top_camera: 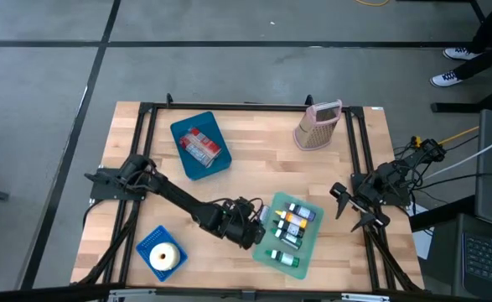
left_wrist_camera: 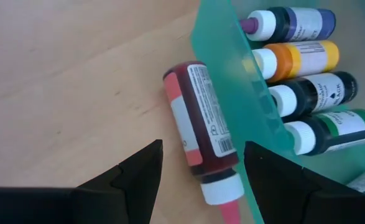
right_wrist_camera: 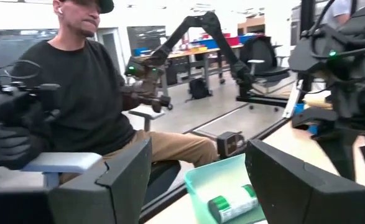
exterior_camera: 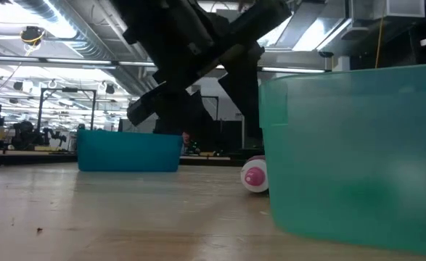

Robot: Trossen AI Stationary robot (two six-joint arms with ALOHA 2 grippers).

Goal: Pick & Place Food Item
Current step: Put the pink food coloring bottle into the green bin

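A red dye bottle (left_wrist_camera: pixel 201 124) with a white cap and pink tip lies on its side on the wooden table, right against the outer wall of the teal tray (left_wrist_camera: pixel 232 93). My left gripper (left_wrist_camera: pixel 202 148) hovers over it, slanting down and open, one finger on either side of the bottle's cap end without touching it. In the high view this gripper (top_camera: pixel 258 220) is at the tray's left edge (top_camera: pixel 266 239). The tray holds several bottles (left_wrist_camera: pixel 306 56) lying side by side. My right gripper (top_camera: pixel 352 210) waits open at the table's right edge.
A blue bin (top_camera: pixel 199 144) with red packets sits at the far left. A small blue basket (top_camera: pixel 162 252) with a white ring is near the front left. A pink grater (top_camera: pixel 317 126) stands at the far right. A person sits beyond the table (right_wrist_camera: pixel 76 81).
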